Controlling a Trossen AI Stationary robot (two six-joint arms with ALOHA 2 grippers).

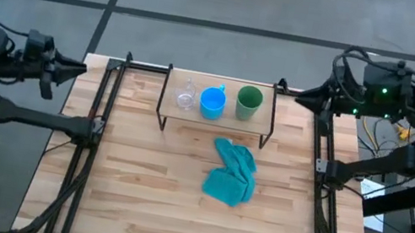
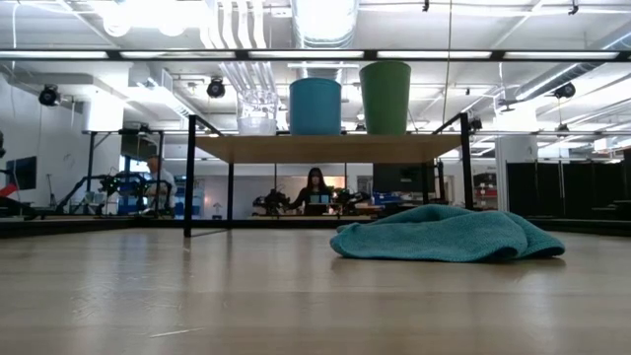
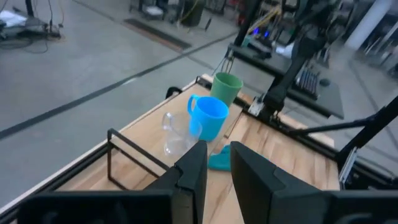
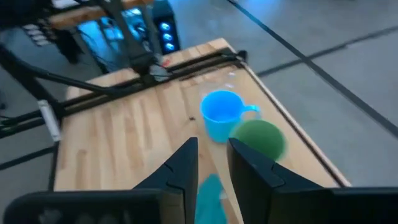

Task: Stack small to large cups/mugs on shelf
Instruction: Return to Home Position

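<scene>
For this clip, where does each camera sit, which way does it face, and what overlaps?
High: overhead, straight down; both arms wait at the table's far corners.
Low: tabletop height, facing the wooden shelf on black legs; no arm shows.
Left wrist: past the left end effector toward the shelf.
Right wrist: past the right end effector, likewise.
Shared: all see the bright blue handled mug and crumpled teal cloth.

Light wooden board top on the shelf, thin black metal legs beneath. Clear glass for the small cup; smooth, plastic-looking walls on the blue mug and green cup. Soft, matt teal cloth on the pale, wood-grained table.
</scene>
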